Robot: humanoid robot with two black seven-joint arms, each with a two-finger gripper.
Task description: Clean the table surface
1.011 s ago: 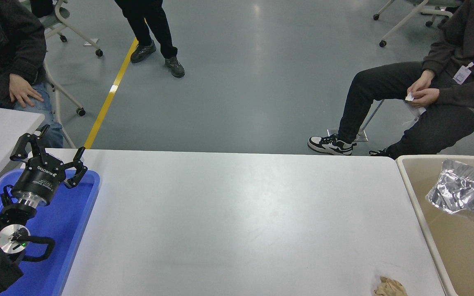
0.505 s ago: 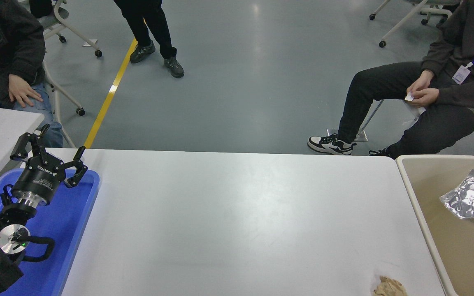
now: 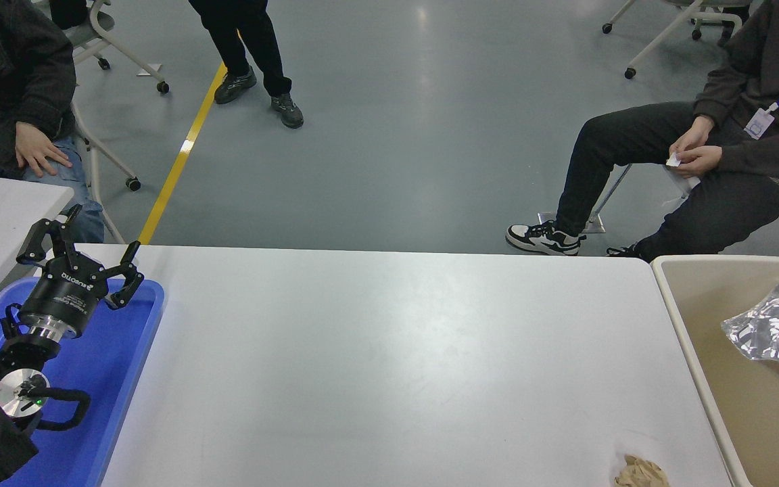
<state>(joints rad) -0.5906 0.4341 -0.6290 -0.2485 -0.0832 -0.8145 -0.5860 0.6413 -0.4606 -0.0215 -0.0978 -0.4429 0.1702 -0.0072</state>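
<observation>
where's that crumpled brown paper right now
In the head view, the crumpled brown paper lies on the white table at its near right corner, just left of the beige bin.

Matt white table surface [image 3: 389, 352], glossy blue plastic tray [image 3: 122, 379] — crinkled shiny foil [image 3: 775, 338], crumpled brown paper [image 3: 641, 471].

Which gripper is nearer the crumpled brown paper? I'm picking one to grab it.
Right: the left gripper hangs over the blue tray, far across from the crumpled brown paper; the right is out of view.
</observation>
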